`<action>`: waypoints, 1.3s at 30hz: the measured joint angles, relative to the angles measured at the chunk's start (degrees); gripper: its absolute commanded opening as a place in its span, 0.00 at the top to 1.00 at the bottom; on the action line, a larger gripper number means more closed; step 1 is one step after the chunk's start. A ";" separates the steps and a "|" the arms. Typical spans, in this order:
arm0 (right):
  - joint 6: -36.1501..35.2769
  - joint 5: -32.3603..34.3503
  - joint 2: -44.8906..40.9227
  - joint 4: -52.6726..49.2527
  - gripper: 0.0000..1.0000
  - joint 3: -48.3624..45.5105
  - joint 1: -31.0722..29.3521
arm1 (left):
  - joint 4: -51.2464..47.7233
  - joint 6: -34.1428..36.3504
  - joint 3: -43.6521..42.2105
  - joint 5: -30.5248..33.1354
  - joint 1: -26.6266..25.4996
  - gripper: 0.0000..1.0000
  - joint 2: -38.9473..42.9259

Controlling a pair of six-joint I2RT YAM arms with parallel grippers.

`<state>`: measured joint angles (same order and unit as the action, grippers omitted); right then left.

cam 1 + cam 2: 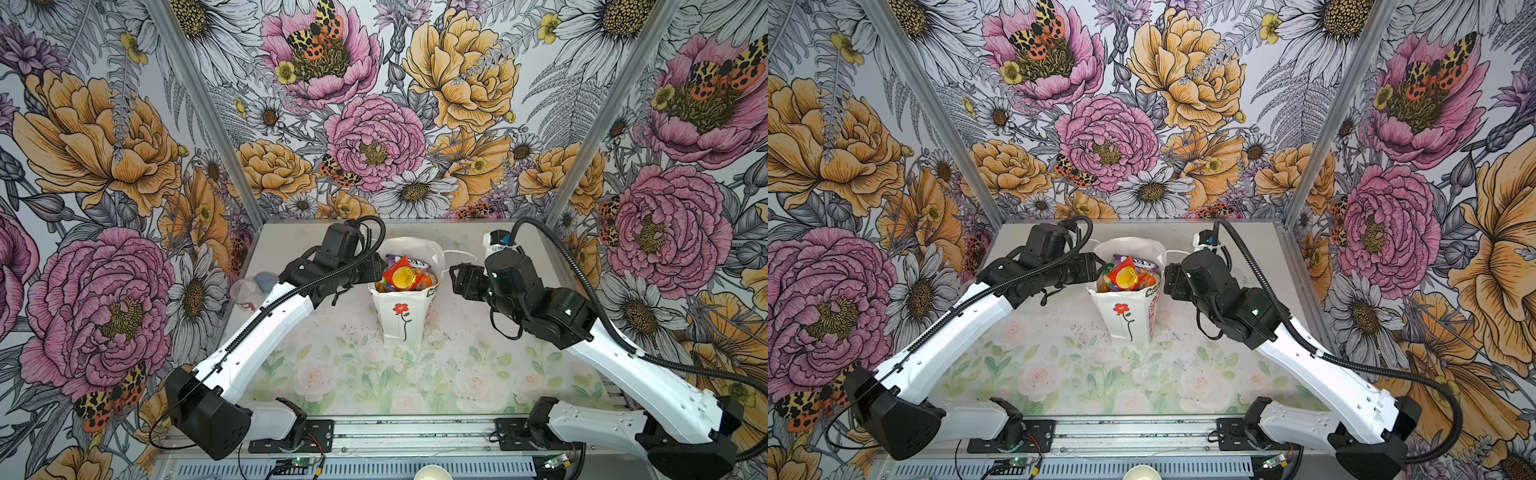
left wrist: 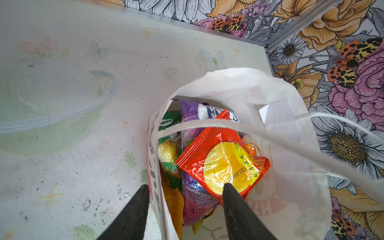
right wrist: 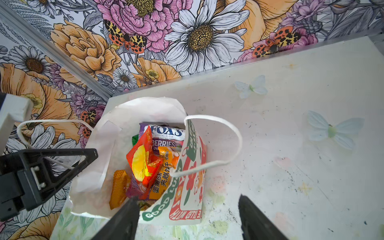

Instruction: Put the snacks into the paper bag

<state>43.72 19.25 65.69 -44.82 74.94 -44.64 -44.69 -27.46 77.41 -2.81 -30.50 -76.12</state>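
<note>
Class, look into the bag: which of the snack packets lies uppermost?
The red packet with the yellow round picture. It lies over the purple packet, partly hiding it; the green packet sits deeper in the white paper bag.

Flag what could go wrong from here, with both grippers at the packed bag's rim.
The left gripper straddles a wall of the paper bag, one finger inside; pulling away sideways could drag or tip it.
The cord handle loops out close ahead of the right gripper and might snag.
The red packet sits high on the pile and could slide out if the bag tilts.
</note>
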 measured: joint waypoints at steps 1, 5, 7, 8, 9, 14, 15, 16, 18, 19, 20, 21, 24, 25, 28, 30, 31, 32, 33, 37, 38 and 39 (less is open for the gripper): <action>0.15 -0.92 1.68 0.61 0.22 0.35 0.39 | 0.00 0.00 0.00 0.00 0.00 0.42 0.00; 0.79 -4.09 8.41 2.36 0.26 1.33 1.77 | 0.00 0.00 0.00 0.00 0.00 0.42 0.00; 1.22 -4.85 10.82 2.58 0.35 1.40 1.99 | 0.00 0.00 0.00 0.00 0.00 0.43 0.00; 1.46 -5.09 11.76 2.73 0.42 1.42 1.99 | 0.00 0.00 0.00 0.00 0.00 0.43 0.00; 1.42 -5.42 12.48 2.75 0.49 1.44 1.99 | 0.00 0.00 0.00 0.00 0.00 0.45 -0.02; 0.11 -6.03 15.30 2.16 0.66 4.81 1.99 | -0.07 -0.09 0.72 0.07 -0.13 0.57 -1.03; -0.48 -6.01 16.02 1.99 0.68 5.90 1.99 | -0.20 -0.20 1.14 0.31 -0.24 0.59 -1.49; -0.96 -6.01 17.03 1.77 0.72 7.26 1.99 | -0.48 -0.35 1.79 0.81 -0.46 0.62 -2.16; -1.79 -6.01 19.10 1.14 0.79 9.77 1.99 | -1.01 -0.70 3.23 2.01 -0.85 0.70 -3.61; -2.27 -6.03 20.13 0.90 0.82 10.86 1.99 | -1.18 -0.85 3.93 2.60 -1.16 0.74 -4.39; -2.67 -6.05 21.07 0.70 0.86 11.76 1.99 | -1.42 -0.87 4.57 3.30 -1.49 0.77 -5.14; -3.19 -6.05 21.88 0.39 0.89 12.61 1.99 | -1.60 -1.01 5.03 3.80 -1.79 0.79 -5.77; -4.81 -6.10 24.33 -0.66 0.98 15.85 1.99 | -2.75 -1.38 7.30 5.11 -2.08 0.91 -7.89; -5.16 -6.08 25.24 -1.25 1.00 17.29 1.99 | -3.15 -1.46 8.52 5.46 -2.05 0.94 -8.81; -7.04 -6.01 27.50 -2.51 1.00 21.40 1.99 | -4.70 -1.88 12.33 6.73 -1.88 1.00 -11.39; -8.20 -5.99 28.87 -3.32 1.00 24.00 2.14 | -5.84 -2.21 14.56 7.61 -1.66 1.00 -12.79; -8.87 -5.97 29.64 -3.87 1.00 25.31 2.29 | -6.62 -2.23 15.91 8.24 -1.60 1.00 -13.66; -9.40 -5.77 30.23 -4.31 1.00 26.34 2.38 | -7.06 -2.27 17.11 8.87 -1.51 1.00 -14.45; -9.90 -5.44 30.75 -4.68 1.00 27.21 2.60 | -7.48 -2.40 18.14 9.44 -1.51 1.00 -15.13; -11.30 -4.63 32.22 -4.70 1.00 29.20 3.43 | -7.72 -2.43 21.64 10.99 -1.51 1.00 -17.11; -11.39 -4.48 32.35 -4.55 1.00 29.29 3.61 | -7.52 -2.40 21.84 11.21 -1.51 1.00 -17.25; -11.63 -4.44 32.46 -4.44 1.00 29.29 3.76 | -7.39 -2.43 21.92 11.41 -1.51 1.00 -17.29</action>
<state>32.10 14.81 98.15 -49.25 104.22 -40.88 -52.07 -29.89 99.33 8.60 -32.01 -93.41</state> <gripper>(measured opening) 0.046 0.046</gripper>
